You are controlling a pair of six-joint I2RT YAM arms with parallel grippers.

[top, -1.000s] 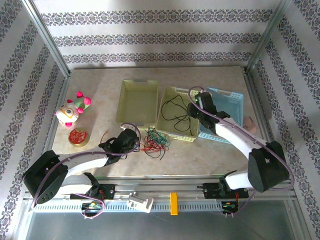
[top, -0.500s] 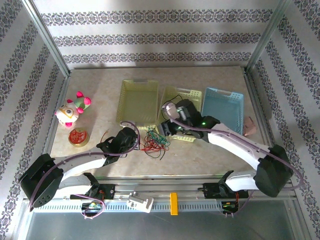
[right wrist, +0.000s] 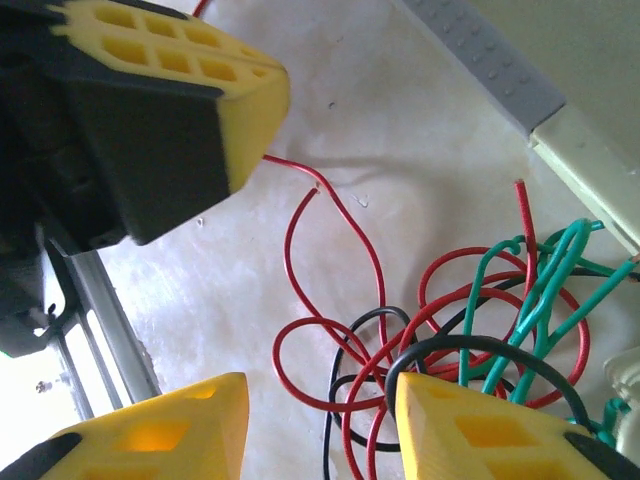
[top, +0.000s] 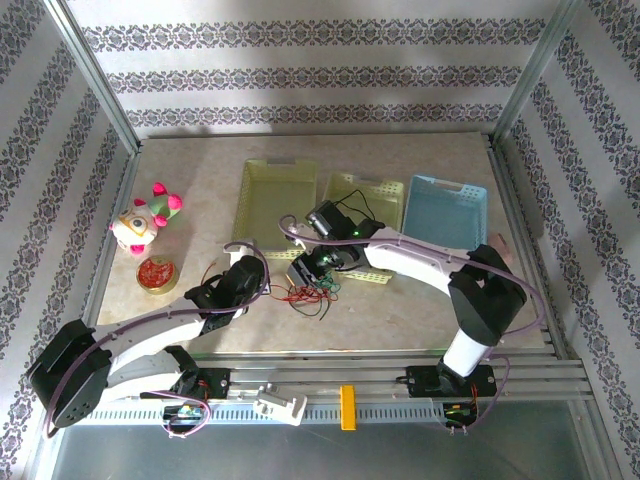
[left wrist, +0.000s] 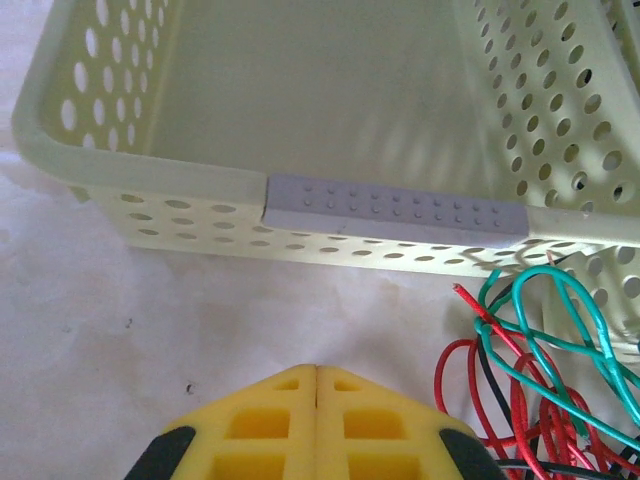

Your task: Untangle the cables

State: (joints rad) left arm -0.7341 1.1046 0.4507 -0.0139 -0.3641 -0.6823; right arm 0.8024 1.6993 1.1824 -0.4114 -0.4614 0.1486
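cables point(top: 312, 293): tangle on surface point(top: 200, 180), just before middle tray point(top: 390, 198)
right gripper point(top: 310, 277): over cables
left gripper point(top: 258, 282): beside them

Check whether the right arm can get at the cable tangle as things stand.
Probably yes. The right pincer hangs just over the tangle, jaws apart, with wires lying between them and nothing in between. The shut left pincer sits close by, but not across the way.
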